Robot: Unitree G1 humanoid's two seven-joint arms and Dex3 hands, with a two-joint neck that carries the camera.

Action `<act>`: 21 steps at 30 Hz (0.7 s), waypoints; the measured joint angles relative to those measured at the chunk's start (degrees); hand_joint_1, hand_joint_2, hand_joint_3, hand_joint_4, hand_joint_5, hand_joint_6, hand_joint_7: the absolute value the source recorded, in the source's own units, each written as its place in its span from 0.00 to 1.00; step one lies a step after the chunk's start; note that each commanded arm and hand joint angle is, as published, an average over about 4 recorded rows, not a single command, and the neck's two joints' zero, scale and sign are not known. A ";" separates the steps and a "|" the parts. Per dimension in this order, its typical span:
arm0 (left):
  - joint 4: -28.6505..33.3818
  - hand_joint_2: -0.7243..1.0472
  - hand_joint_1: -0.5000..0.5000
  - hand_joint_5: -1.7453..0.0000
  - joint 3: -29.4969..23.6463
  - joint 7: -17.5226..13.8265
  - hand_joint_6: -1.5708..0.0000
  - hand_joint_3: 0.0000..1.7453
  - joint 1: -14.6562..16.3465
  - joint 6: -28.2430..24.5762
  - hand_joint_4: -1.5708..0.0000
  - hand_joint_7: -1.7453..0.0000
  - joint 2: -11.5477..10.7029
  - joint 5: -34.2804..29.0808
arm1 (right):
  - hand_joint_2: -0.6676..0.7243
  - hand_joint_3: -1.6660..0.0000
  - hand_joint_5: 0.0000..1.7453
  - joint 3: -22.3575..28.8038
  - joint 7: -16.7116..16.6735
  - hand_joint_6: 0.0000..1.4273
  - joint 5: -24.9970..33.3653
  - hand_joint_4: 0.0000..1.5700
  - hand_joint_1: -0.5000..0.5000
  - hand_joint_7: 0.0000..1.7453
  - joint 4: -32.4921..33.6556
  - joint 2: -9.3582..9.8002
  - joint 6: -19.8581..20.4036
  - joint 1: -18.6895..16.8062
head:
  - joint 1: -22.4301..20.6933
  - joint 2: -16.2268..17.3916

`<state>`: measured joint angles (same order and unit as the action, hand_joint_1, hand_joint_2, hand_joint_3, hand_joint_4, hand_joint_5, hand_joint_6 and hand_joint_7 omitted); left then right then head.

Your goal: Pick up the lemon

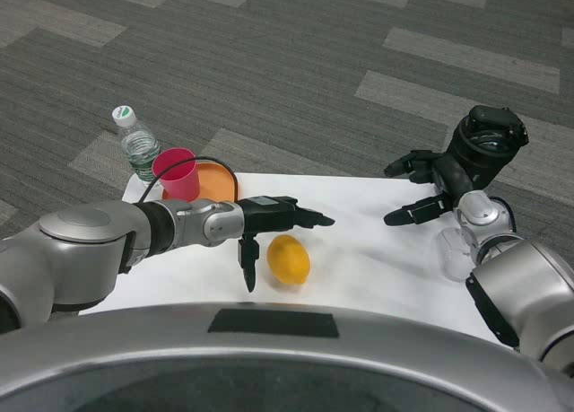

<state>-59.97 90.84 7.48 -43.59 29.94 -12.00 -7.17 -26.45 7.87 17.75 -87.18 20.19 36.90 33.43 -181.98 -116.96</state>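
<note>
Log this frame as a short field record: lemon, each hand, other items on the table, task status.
lemon: lies on the white table, near the front edge, not lifted
left hand: fingers spread above and beside the lemon, holding nothing
right hand: raised at the table's right side, fingers apart, holding nothing
other items: water bottle, pink cup, orange plate at the far left corner
task status: lemon not yet grasped

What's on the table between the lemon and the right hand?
Nothing: in the head view only bare white table lies between the lemon and the right hand.
</note>
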 measured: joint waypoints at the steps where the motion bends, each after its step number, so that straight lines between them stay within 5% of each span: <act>1: 0.29 0.45 1.00 0.50 0.05 -0.05 0.75 0.05 -0.01 -0.30 0.25 1.00 -0.01 0.93 | 0.36 0.81 0.72 -0.05 0.00 0.48 0.00 0.20 0.88 0.44 0.06 0.04 0.00 0.00 | 0.08 0.01; 15: 1.44 0.89 1.00 0.47 0.16 -0.45 0.60 0.05 -0.05 -3.01 0.15 0.96 0.00 5.75 | 0.36 0.81 0.72 -0.35 -0.02 0.51 0.00 0.21 0.88 0.40 1.52 0.19 0.00 0.00 | 0.86 0.06; 21: 1.44 0.93 1.00 0.41 -0.46 -0.45 0.57 0.05 -0.06 -3.01 0.14 0.96 0.03 5.72 | 0.36 0.81 0.72 -0.42 -0.02 0.52 0.00 0.22 0.83 0.40 1.71 0.20 0.00 0.00 | 0.86 0.14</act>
<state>-58.54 90.38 7.03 -43.65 26.92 -11.97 -1.45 -26.87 7.85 17.75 -85.47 20.38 36.90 33.43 -181.12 -116.82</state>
